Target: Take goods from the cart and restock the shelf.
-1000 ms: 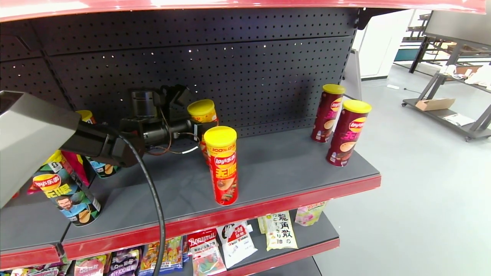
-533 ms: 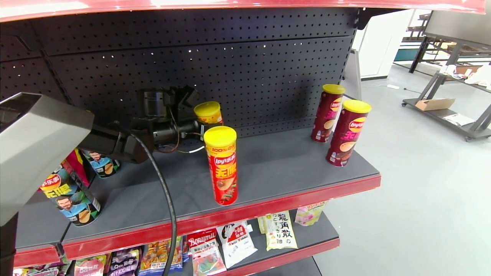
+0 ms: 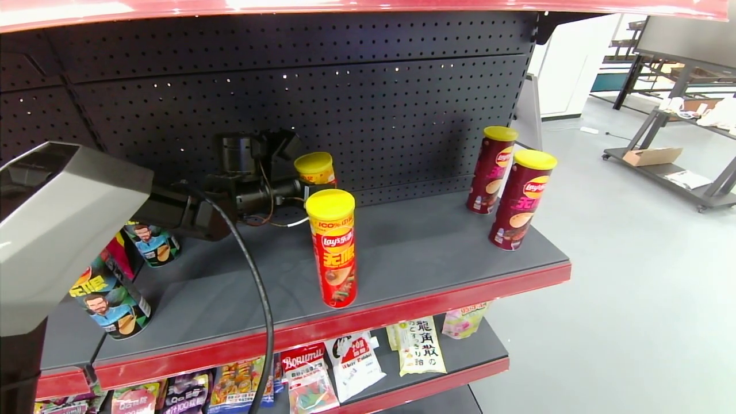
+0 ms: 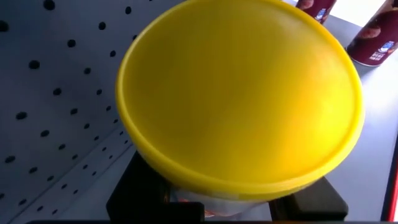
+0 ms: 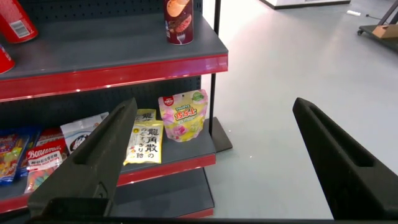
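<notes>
The left gripper (image 3: pixel 298 188) is pictured clamped on a yellow-lidded can (image 3: pixel 314 167), gripped below the lid. Over the past second the can has been carried slightly rightward and deeper, toward the pegboard (image 3: pixel 374 115), and it is now held just behind the red can (image 3: pixel 336 253) at mid-shelf. The shift shrank in the last half second, so set-down is judged close; whether the base is already down cannot be told, as it is hidden by the red can. The right gripper (image 5: pixel 217 162) is held wide open and empty before the lower shelves.

Room is tight at the can: the pegboard is just behind and the red can just in front, so a retreat is best made leftward along the arm's own line, over bare shelf (image 3: pixel 402 247). Blue cans (image 3: pixel 109 299) stand near the forearm at the left; two dark cans (image 3: pixel 520 198) stand well apart at the right end. The front edge is marked by a red lip (image 3: pixel 402 313), with the red can near it.
</notes>
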Controlling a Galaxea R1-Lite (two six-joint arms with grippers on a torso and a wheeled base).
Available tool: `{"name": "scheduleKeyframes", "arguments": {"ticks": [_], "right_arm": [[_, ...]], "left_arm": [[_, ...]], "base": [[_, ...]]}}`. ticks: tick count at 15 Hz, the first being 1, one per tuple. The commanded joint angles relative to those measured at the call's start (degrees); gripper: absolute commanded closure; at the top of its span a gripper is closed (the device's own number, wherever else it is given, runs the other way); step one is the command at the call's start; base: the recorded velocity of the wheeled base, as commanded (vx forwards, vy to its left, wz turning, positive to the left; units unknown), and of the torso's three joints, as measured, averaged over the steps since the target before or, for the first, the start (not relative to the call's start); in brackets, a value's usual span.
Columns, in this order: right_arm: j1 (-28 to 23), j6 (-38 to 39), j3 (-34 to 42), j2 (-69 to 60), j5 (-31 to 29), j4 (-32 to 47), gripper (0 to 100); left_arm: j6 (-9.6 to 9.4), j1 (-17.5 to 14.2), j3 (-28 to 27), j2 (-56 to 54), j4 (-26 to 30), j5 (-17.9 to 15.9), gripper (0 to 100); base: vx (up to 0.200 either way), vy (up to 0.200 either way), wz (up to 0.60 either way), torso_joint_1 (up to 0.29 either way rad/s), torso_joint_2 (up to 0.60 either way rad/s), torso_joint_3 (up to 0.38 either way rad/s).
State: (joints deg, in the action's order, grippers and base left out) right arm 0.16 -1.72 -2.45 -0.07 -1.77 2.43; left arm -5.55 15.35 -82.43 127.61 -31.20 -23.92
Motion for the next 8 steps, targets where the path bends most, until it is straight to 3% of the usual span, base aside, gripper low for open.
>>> {"name": "scheduleKeyframes", "arguments": {"ticks": [1,8], "right_arm": [[0.0,0.0,0.0,0.1,0.0,-0.1,0],[0.0,0.0,0.0,0.1,0.0,0.0,0]], "left_arm": [[-0.08,0.0,-0.9,0.8,0.5,0.0,100],[0.01,0.6,-1.0,1.1,1.7,-0.4,100]], "base": [[0.0,0.0,0.0,0.0,0.0,0.0],[0.0,0.0,0.0,0.0,0.0,0.0]]}}
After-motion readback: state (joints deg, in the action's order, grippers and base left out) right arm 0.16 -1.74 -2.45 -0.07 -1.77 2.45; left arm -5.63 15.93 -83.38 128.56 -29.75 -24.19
